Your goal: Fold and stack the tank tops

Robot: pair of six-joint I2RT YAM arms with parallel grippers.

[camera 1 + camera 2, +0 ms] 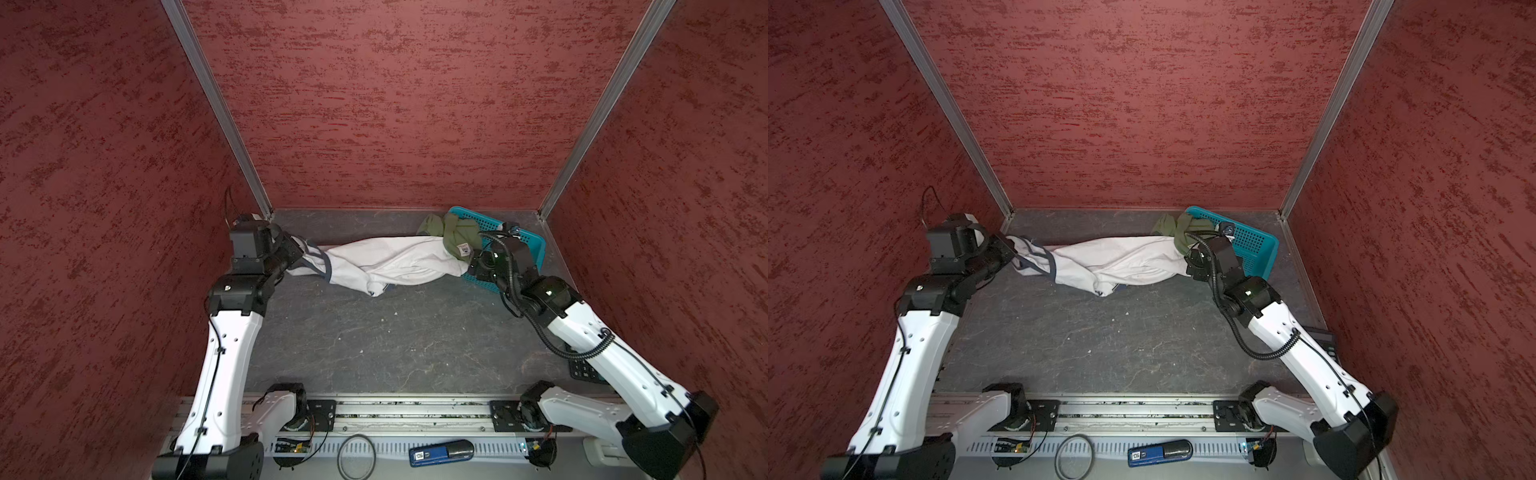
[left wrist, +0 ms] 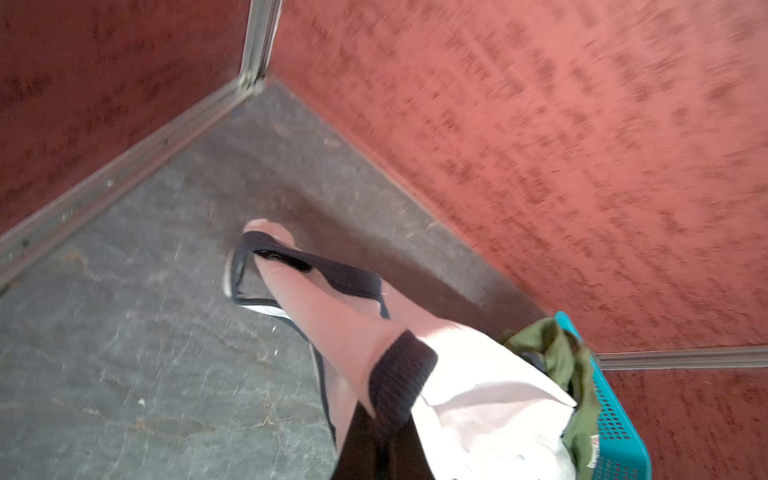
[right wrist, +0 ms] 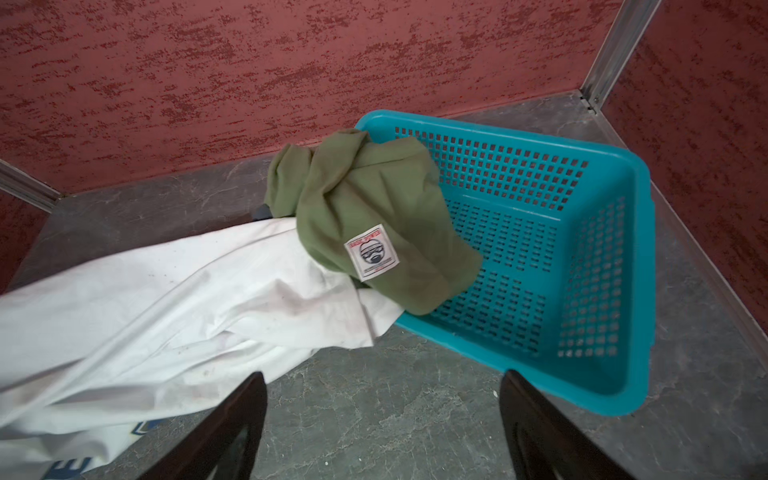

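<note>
The white tank top [image 1: 386,259] lies strung out across the far part of the tabletop [image 1: 374,345], a rumpled band running left to right through the middle of both top views. Its left end, the dark-trimmed straps, is caught in the left gripper [image 1: 300,249], which is clamped tight on the cloth near the back left corner and has it lifted high. Its right end runs to the teal basket [image 3: 642,270] at the right of the frame. There the olive tank top [image 1: 455,235] sits bunched on top of it, draped over the basket's rim with a small white label showing. The two tops are touching, and the white one looks pinned underneath.

The right gripper [image 3: 380,390] hangs over bare tabletop just beside the basket and the white hem, jaws spread wide, with nothing in them.

To my eye this is the very start: getting the white top out so it can be spread flat. Nothing is folded or stacked. The next move calls for freeing that right end, with the right gripper either taking the white hem or holding back the olive top. Otherwise a pull from the left would likely drag the olive top and the basket along.
</note>
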